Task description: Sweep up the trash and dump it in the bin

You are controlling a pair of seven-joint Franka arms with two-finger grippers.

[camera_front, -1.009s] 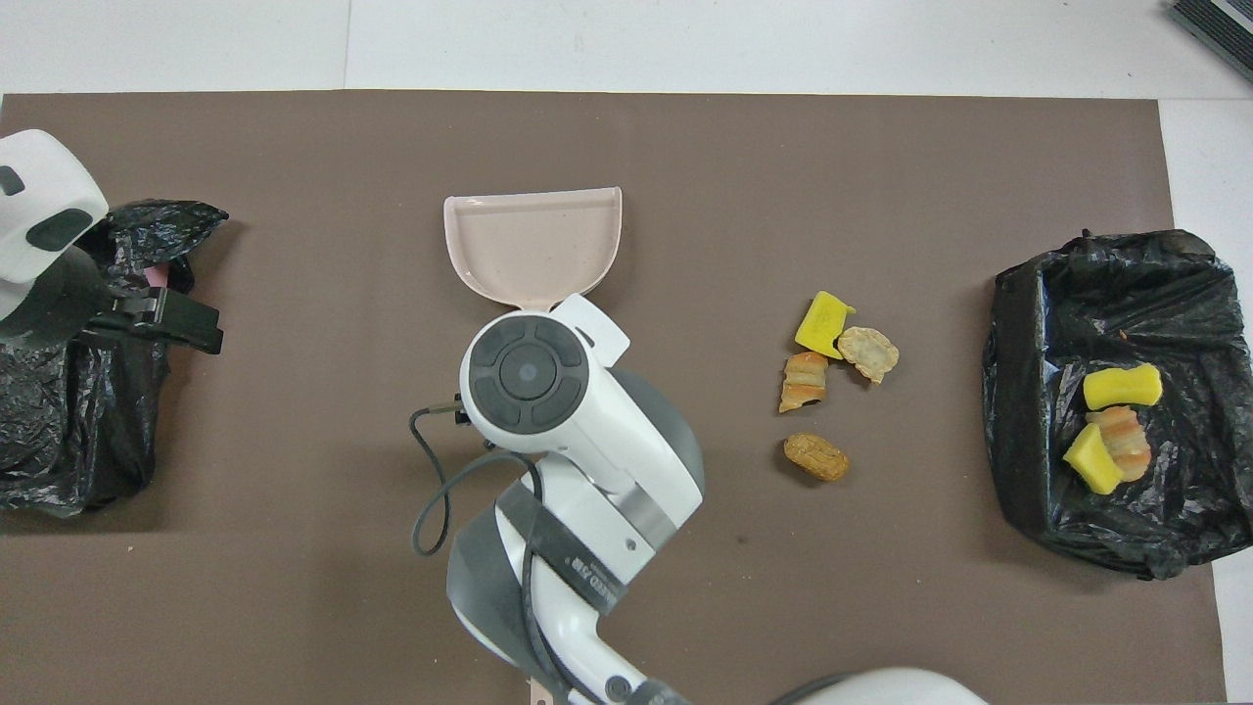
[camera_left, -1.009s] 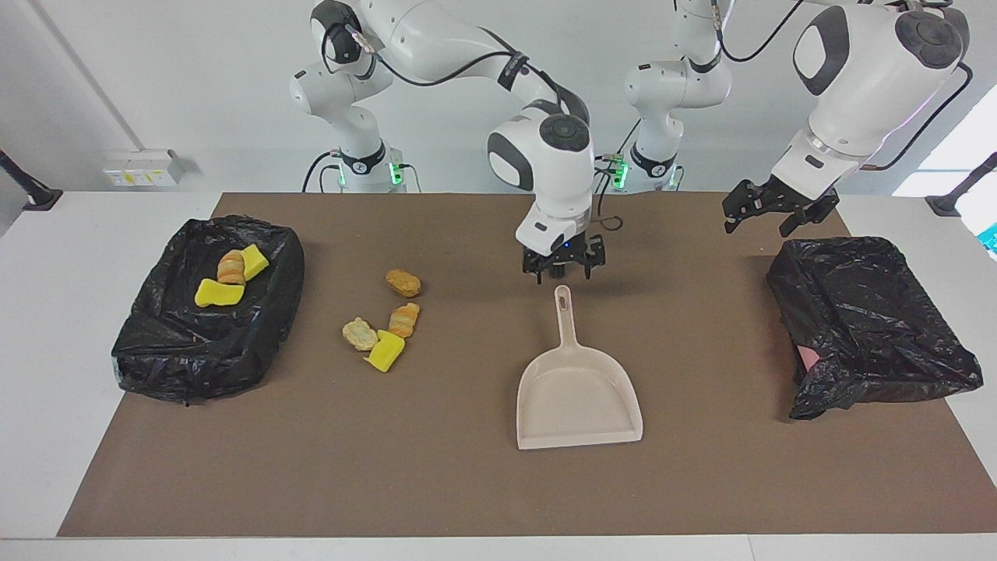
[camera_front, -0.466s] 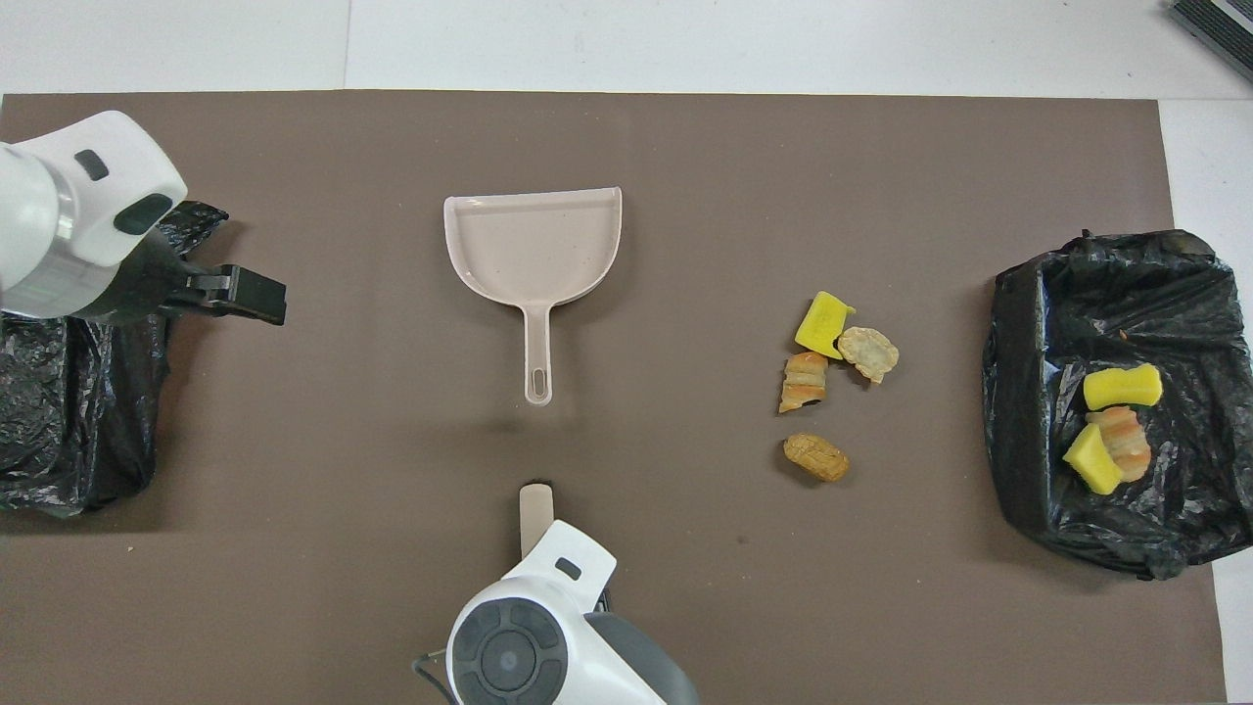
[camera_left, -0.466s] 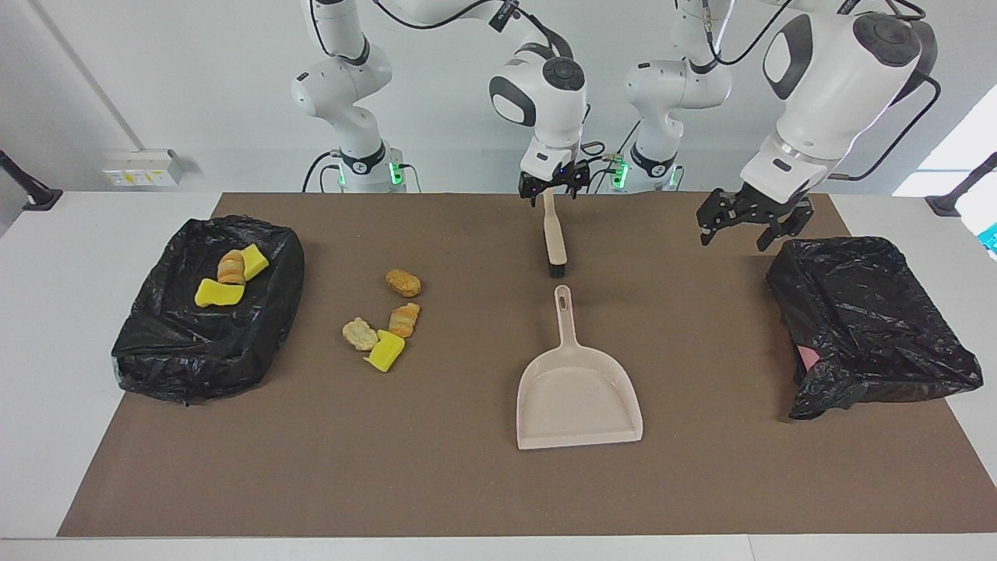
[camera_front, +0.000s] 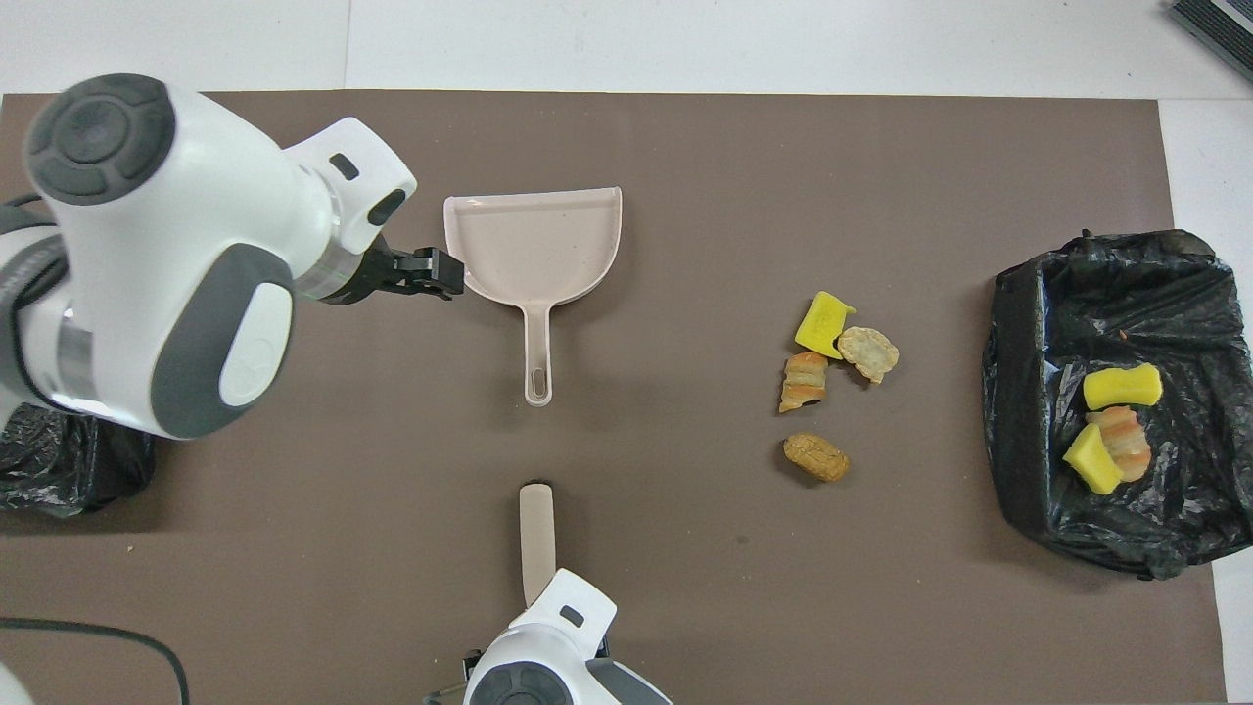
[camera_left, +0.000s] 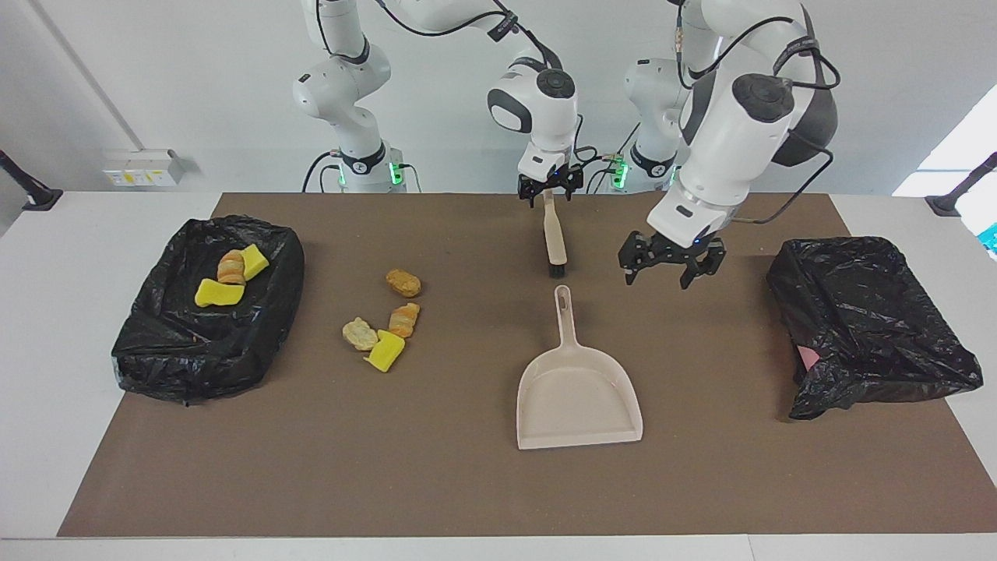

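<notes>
Fingers (camera_left: 549, 192) of right gripper (camera_left: 550, 196) over brush (camera_left: 554, 241) handle end; not grasping it yet. Left gripper (camera_left: 671, 269) spread wide, empty, hovering over the mat beside dustpan (camera_left: 576, 389) tray. Brush's long axis runs robots-to-outward, bristles toward the dustpan. Black-lined bin (camera_left: 206, 308) at right arm's end of table (camera_left: 78, 257) holds three trash pieces (camera_left: 230, 276). Four loose trash pieces (camera_left: 385, 319) lie between bin and dustpan. Second bag-lined bin (camera_left: 868, 323) at left arm's end.

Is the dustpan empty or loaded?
Empty. The dustpan shows a bare tray in both views; four trash pieces lie on the mat beside it.
</notes>
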